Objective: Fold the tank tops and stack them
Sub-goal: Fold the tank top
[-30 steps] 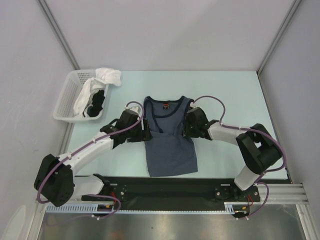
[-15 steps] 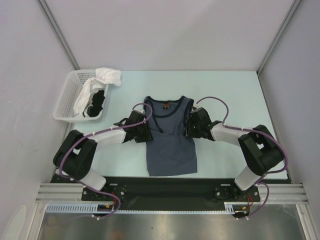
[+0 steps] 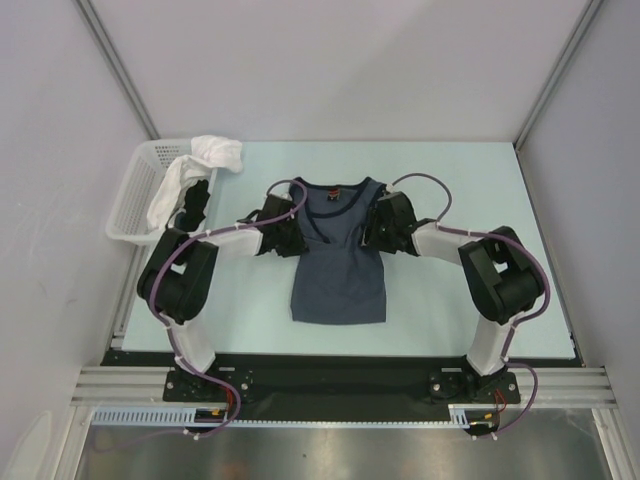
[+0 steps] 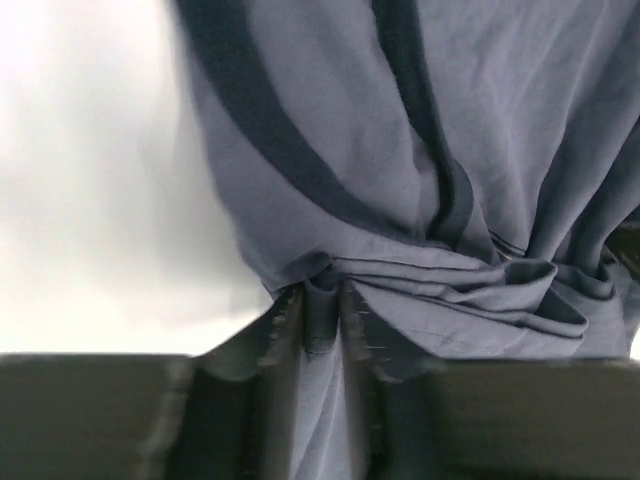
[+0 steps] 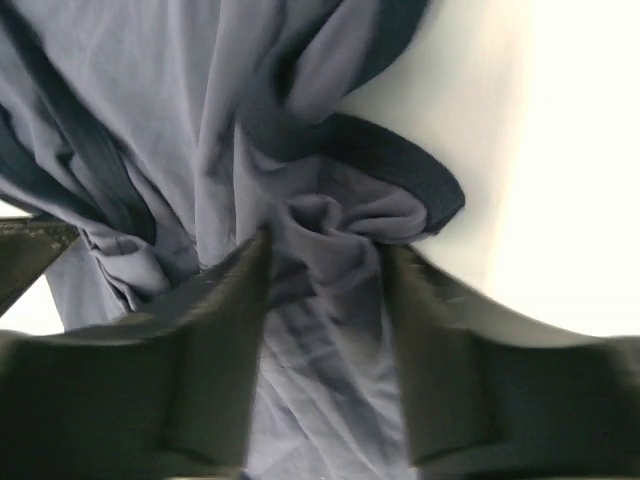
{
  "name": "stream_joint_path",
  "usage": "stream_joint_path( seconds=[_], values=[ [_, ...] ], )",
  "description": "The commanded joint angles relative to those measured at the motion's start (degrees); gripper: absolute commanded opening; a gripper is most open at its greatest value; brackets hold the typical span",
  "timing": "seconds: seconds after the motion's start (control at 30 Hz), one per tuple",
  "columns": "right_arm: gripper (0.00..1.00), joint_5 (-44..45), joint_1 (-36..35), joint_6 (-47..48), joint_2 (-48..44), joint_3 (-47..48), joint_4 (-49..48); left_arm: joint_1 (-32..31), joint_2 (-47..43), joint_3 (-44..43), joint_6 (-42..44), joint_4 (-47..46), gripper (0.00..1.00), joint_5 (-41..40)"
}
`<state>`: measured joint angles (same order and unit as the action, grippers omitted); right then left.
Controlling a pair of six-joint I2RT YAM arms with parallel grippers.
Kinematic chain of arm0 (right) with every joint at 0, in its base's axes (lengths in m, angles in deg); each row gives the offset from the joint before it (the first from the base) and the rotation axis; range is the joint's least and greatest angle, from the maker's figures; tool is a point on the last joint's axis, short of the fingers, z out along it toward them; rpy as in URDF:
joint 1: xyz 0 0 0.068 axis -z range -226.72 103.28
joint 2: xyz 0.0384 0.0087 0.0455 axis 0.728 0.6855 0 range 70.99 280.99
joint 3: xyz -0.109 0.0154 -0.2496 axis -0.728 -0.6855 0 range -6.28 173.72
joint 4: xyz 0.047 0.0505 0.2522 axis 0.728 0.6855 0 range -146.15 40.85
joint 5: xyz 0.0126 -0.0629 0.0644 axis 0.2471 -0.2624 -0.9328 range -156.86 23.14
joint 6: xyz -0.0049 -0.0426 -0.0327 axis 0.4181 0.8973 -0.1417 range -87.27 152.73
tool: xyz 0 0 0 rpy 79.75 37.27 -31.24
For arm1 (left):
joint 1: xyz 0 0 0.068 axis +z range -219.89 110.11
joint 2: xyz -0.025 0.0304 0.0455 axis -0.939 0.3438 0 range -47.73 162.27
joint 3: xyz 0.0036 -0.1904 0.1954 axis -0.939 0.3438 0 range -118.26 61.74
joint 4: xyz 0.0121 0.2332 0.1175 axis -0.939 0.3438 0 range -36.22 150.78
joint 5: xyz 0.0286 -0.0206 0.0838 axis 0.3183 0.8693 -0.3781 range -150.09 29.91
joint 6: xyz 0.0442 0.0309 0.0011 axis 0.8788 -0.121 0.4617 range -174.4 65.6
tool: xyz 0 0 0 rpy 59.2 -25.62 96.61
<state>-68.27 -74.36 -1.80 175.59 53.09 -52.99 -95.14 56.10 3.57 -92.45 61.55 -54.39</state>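
The dark slate-blue cloth tank top lies on the pale green table, neck away from the arm bases, between both tools. The left tool is narrow, pinching a fold at the top's left edge. The right tool stands wider, with cloth bunched between its fingers — whether it grips, I cannot tell.

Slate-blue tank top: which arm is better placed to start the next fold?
Left, likely. The left end effector pinches the side of the slate-blue cloth tank top between nearly closed fingers; the right end effector, opposite, has jaws apart, cloth loose between them.
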Motion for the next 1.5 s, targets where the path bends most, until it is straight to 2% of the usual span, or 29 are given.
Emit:
stream_joint_path(
  seconds=[0.0,0.03,0.07,0.1,0.2,0.33,0.47,0.57,0.7,0.83,0.97,1.07,1.13,1.33,1.47],
  values=[
    [0.62,0.89,0.31,1.03,-2.35,0.14,3.79,1.61,-1.25,0.67,2.36,-0.39,0.29,-5.42],
    [0.8,1.06,0.04,1.04,-4.03,-2.4,3.7,1.53,-5.35,2.52,2.45,-0.91,0.37,-5.6],
    [0.86,1.32,-0.57,1.21,-6.22,-3.73,3.52,1.53,-7.48,4.54,2.62,-1.61,0.48,-5.52],
    [0.87,1.32,-0.75,1.39,-9.64,-5.04,3.61,1.53,-9.68,7.95,2.8,-1.18,0.63,-7.52],
    [0.87,0.97,-1.01,0.77,-15.19,-10.93,5.1,1.61,-18.38,14.02,2.62,1.01,0.73,-8.51],
    [0.8,0.01,-2.85,-1.07,-27.39,-19.19,6.68,-1.37,-29.89,23.17,0.34,1.19,0.79,-6.22],
    [0.78,0.01,-7.25,-5.89,-36.2,-27.45,10.19,-10.13,-39.22,29.69,-4.48,1.28,0.83,-6.31],
    [0.77,-0.96,-10.24,-8.97,-41.21,-30.98,11.08,-14.72,-41.16,31.8,-7.12,2.33,0.83,-6.57],
    [0.7,-0.09,-12.96,-12.67,-44.56,-34.93,11.87,-15.79,-40.38,34.43,-8.01,1.9,0.8,-7.1],
    [0.59,-0.17,-13.58,-12.94,-42.55,-35.64,11.35,-15.79,-37.31,35.76,-8.28,-0.82,0.76,-6.13],
    [0.53,-0.44,-14.72,-13.38,-39.56,-35.64,10.29,-15.96,-35.37,36.81,-8.71,-3.11,0.66,-3.41],
    [0.43,-0.17,-15.08,-13.73,-38.24,-35.29,9.76,-16.14,-34.66,36.99,-9.07,-3.73,0.58,-2.09],
    [0.35,-0.08,-15.25,-13.73,-38.15,-34.85,10.2,-16.58,-34.83,36.82,-9.42,-2.16,0.58,-1.91],
    [0.33,1.06,-16.04,-13.82,-39.82,-34.06,13.54,-18.86,-40.02,38.13,-10.65,2.51,0.66,-2.44],
    [0.32,1.15,-16.22,-13.82,-40.17,-34.15,13.72,-19.22,-39.67,39.19,-11.26,2.87,0.58,-2.97]
  ],
)
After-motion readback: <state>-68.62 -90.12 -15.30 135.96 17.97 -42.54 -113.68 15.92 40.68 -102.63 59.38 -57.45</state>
